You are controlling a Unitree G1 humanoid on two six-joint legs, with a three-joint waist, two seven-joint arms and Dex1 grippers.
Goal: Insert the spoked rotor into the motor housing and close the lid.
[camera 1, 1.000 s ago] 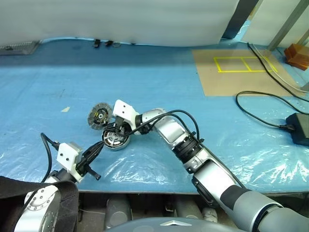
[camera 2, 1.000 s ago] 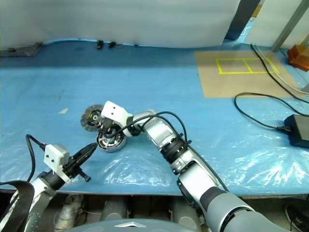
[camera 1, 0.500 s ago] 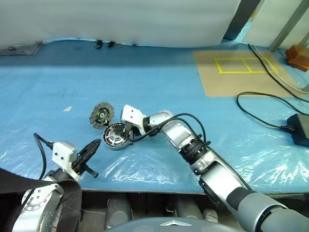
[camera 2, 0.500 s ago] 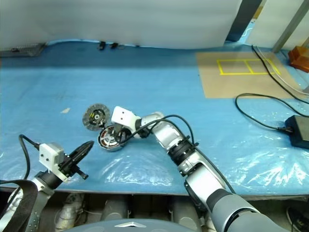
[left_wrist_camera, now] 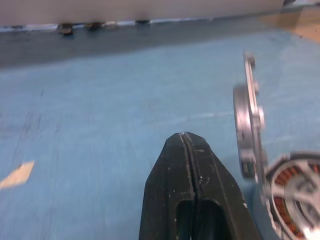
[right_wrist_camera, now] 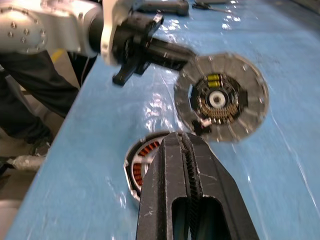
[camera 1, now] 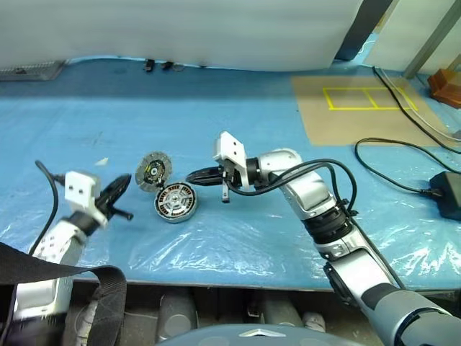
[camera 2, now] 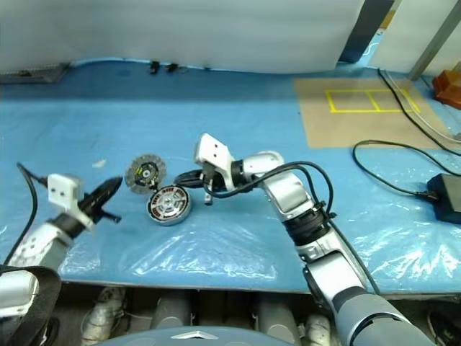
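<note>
The right pincer (camera 1: 193, 177) is pulling back off the copper-wound round motor housing (camera 1: 176, 201), clenched empty. The left pincer (camera 1: 124, 184), also clenched, is advancing; the grey segmented lid (camera 1: 153, 171) is leaning just ahead, nearer it.

Bright even light, blurred wrist views

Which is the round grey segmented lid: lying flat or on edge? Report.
On edge: the round grey segmented lid stands upright beside the copper-wound motor housing, face showing.
</note>
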